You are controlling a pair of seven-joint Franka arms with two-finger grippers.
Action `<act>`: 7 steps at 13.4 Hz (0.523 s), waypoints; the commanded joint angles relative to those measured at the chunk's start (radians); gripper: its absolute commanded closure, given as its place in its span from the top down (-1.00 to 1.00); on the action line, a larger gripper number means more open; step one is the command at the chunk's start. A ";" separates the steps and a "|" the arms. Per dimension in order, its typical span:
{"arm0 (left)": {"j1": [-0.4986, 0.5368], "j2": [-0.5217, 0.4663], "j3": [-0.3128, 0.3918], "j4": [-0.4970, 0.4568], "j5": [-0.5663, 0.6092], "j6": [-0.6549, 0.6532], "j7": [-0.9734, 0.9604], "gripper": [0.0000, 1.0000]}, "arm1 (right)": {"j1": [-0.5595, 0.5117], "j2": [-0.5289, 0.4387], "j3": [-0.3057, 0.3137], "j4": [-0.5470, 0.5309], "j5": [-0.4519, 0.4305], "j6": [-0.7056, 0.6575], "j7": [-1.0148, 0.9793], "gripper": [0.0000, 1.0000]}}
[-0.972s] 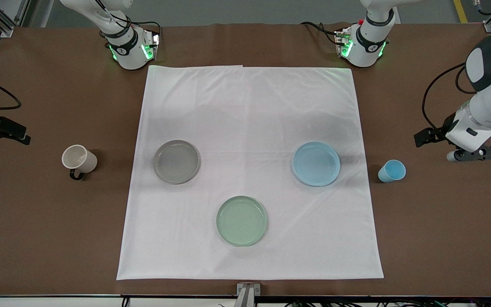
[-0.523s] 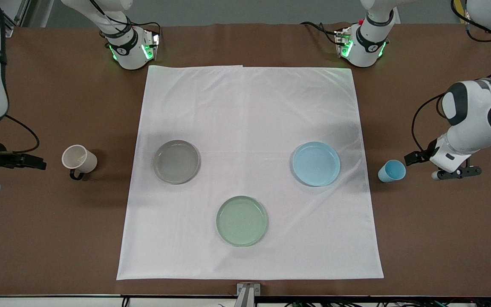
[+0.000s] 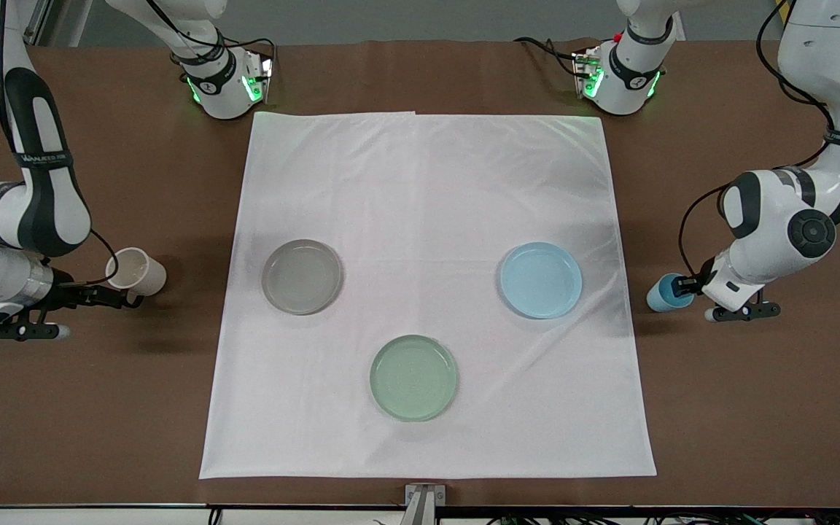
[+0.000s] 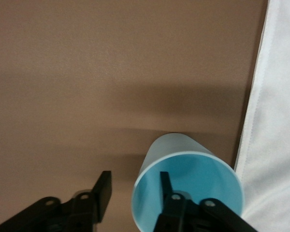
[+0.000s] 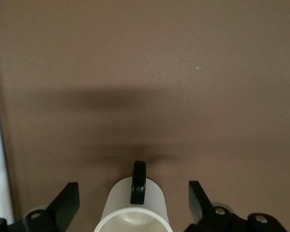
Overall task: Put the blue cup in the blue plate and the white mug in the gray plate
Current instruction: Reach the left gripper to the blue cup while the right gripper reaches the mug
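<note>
The blue cup (image 3: 662, 294) sits on the brown table beside the white cloth, toward the left arm's end. My left gripper (image 3: 684, 286) is open at its rim; in the left wrist view the gripper (image 4: 134, 189) has one finger (image 4: 165, 186) inside the cup (image 4: 183, 159) and the other outside. The white mug (image 3: 135, 271) sits toward the right arm's end. My right gripper (image 3: 127, 297) is open, and in the right wrist view the gripper (image 5: 134, 200) straddles the mug (image 5: 121, 203), apart from it. The blue plate (image 3: 541, 281) and gray plate (image 3: 302, 277) lie empty on the cloth.
A pale green plate (image 3: 413, 378) lies on the white cloth (image 3: 427, 182), nearer to the front camera than the other two plates. The cloth's edge shows in the left wrist view (image 4: 275, 121). Both arm bases stand at the table's back edge.
Both arms have swung in from the table's ends and come down. The left gripper has reached the blue cup's rim and the right gripper has reached the white mug. Cups and plates have not moved.
</note>
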 commanded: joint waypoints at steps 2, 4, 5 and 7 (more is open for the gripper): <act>-0.002 0.005 -0.021 0.012 0.012 0.002 -0.014 -0.86 | -0.027 0.023 0.014 -0.071 0.002 0.118 -0.014 1.00; 0.002 -0.017 -0.056 0.013 0.012 -0.009 -0.016 -0.97 | -0.033 0.035 0.014 -0.082 0.002 0.137 -0.014 0.97; 0.001 -0.038 -0.076 0.015 0.010 -0.012 -0.032 -0.98 | -0.033 0.035 0.015 -0.092 0.003 0.138 -0.014 0.88; 0.001 -0.061 -0.131 0.051 0.012 -0.089 -0.084 -0.98 | -0.033 0.035 0.015 -0.114 0.011 0.157 -0.014 0.62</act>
